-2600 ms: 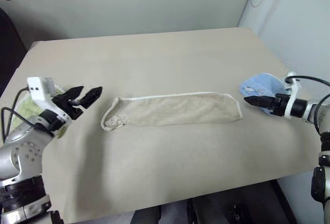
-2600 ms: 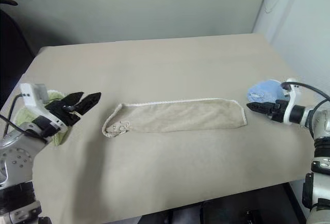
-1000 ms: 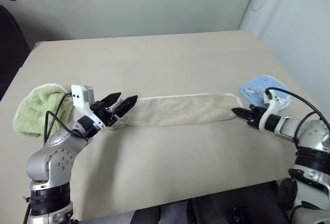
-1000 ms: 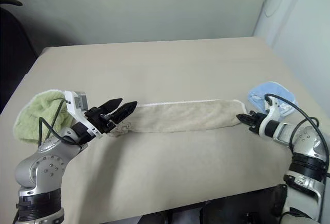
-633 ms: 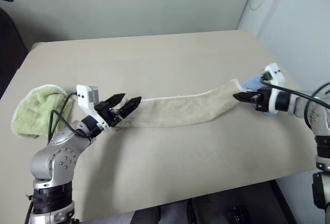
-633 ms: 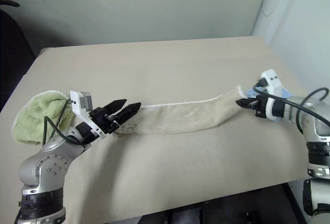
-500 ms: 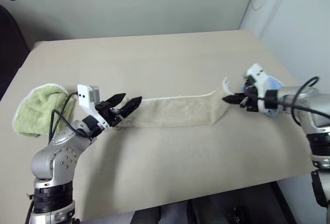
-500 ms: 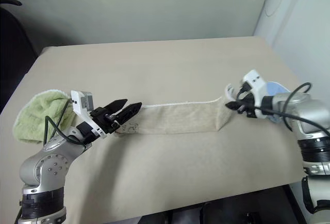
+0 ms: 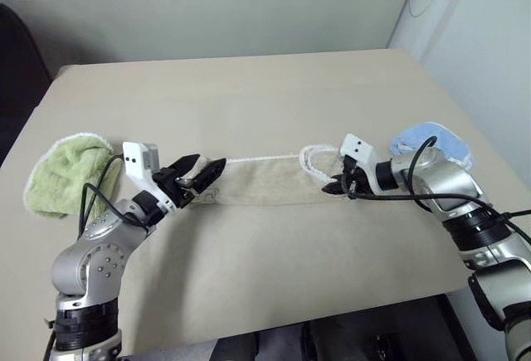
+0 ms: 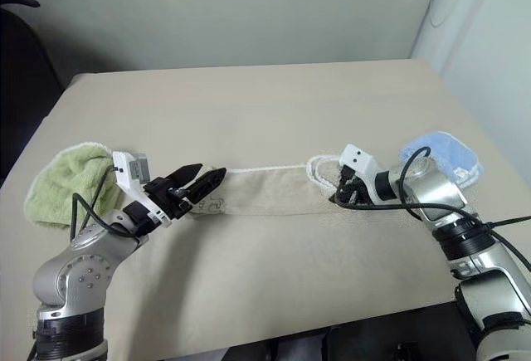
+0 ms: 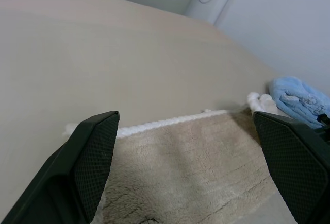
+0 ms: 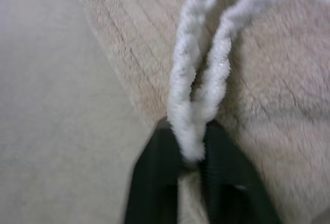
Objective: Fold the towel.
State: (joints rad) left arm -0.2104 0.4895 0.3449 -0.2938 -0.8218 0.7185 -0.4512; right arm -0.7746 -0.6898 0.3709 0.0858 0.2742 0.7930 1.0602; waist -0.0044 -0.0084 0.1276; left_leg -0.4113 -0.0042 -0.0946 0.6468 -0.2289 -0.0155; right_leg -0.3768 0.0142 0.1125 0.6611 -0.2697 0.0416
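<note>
The beige towel (image 9: 265,180) lies as a long strip across the middle of the table (image 9: 249,87). Its right end is turned back over itself toward the left, and the white corded edge makes a loop (image 9: 314,160). My right gripper (image 9: 335,187) points down and left at that fold. In the right wrist view its black fingers (image 12: 154,183) are shut on the doubled white cord (image 12: 193,100). My left gripper (image 9: 211,162) hovers over the towel's left end by the small logo. Its fingers (image 11: 87,167) stand wide open over the terry (image 11: 196,157) and hold nothing.
A fluffy lime-green towel (image 9: 58,174) lies at the table's left edge behind my left arm. A small light-blue cloth (image 9: 431,145) sits near the right edge, behind my right arm. A pale wall runs along the table's far side.
My right gripper has lifted the towel's right end and carried it left, folding it back over the strip. The wrist has rolled and now points downward. My left gripper moved right to the towel's left end, open.
</note>
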